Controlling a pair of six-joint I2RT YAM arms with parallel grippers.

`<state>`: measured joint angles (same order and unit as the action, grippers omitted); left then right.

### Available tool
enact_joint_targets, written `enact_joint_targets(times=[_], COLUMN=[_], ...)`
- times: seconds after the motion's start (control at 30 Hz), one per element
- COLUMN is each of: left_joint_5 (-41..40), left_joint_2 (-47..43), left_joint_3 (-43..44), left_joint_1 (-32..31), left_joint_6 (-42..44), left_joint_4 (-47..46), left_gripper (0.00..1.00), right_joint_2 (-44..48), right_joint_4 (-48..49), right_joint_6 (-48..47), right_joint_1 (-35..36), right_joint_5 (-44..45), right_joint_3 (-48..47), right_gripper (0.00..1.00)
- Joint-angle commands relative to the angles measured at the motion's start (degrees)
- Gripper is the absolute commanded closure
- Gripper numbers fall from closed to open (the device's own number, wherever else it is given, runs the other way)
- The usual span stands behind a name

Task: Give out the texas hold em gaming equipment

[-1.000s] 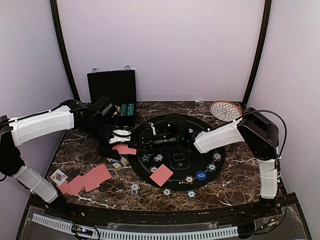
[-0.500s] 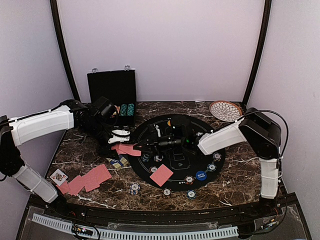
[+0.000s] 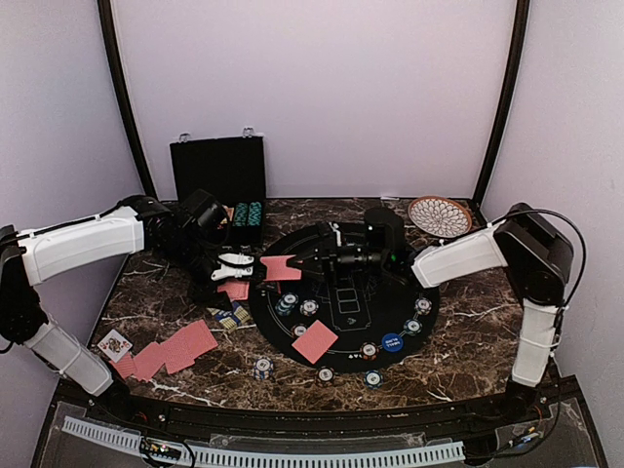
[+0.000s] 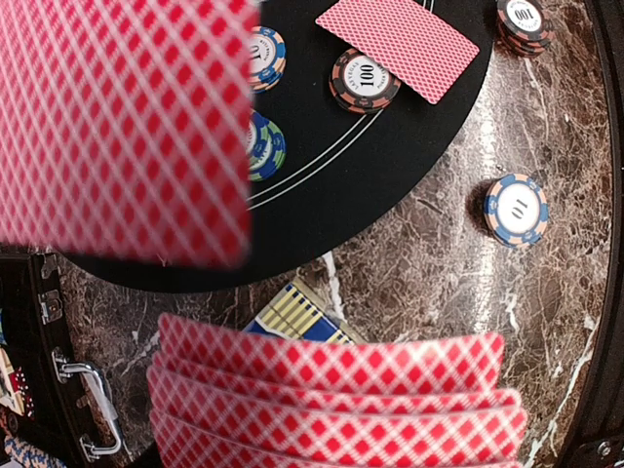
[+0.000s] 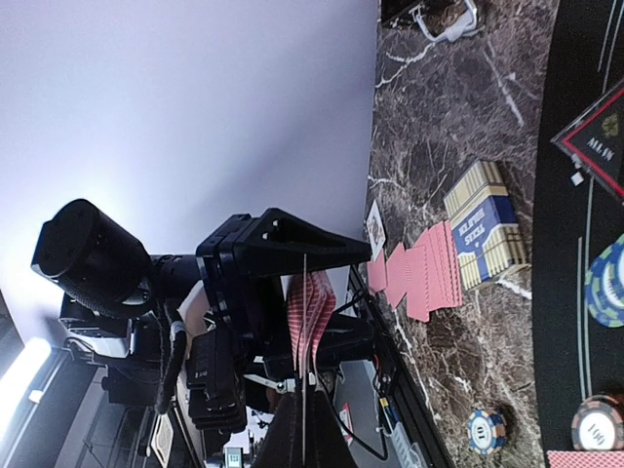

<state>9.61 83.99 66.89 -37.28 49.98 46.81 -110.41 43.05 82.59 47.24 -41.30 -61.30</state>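
Note:
My left gripper (image 3: 237,265) is shut on a stack of red-backed cards (image 3: 234,290) above the mat's left rim; the fanned stack (image 4: 331,390) fills the bottom of the left wrist view and hides the fingers. My right gripper (image 3: 295,261) is shut on a single red-backed card (image 3: 280,268), held just right of the stack. That card is seen edge-on (image 5: 304,361) in the right wrist view and blurred (image 4: 117,127) in the left. Another card (image 3: 314,341) lies on the mat, with several poker chips (image 3: 309,307) and a blue marker disc (image 3: 392,342). A red triangle (image 5: 600,146) shows.
The round black mat (image 3: 390,297) covers the table's middle. A row of cards (image 3: 171,351) and a face-up card (image 3: 114,343) lie front left, next to a blue card box (image 3: 232,316). An open black case (image 3: 218,171) stands at the back left, a wicker plate (image 3: 439,215) back right.
My right gripper has drawn one card off the left gripper's stack and moved right and up with it. The left arm has stayed put.

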Motion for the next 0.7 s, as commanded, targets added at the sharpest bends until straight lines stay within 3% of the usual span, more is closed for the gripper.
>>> enact_joint_targets(times=[0.0,0.13,0.67], left_joint_5=[-0.51,-0.49,-0.03], left_joint_2=[-1.85,-2.12,-3.33], left_joint_3=[-1.06,-0.94,-1.37], left_joint_1=[0.19,0.19,0.24], left_joint_6=[0.86,0.63,-0.22], left_joint_4=[0.57,0.97,1.59], left_gripper=[0.45,0.46,0.46], right_joint_2=[2.43,-0.44,-26.41], right_joint_4=[-2.07,-7.91,-28.10], right_joint_6=[-3.57,-8.19,-18.32], right_joint_1=[-3.71,-6.74,-7.71], right_joint_5=[-1.88,-2.21,1.82], right_joint_3=[1.13,-2.34,-34.86], right_gripper=[1.00,1.00,1.00])
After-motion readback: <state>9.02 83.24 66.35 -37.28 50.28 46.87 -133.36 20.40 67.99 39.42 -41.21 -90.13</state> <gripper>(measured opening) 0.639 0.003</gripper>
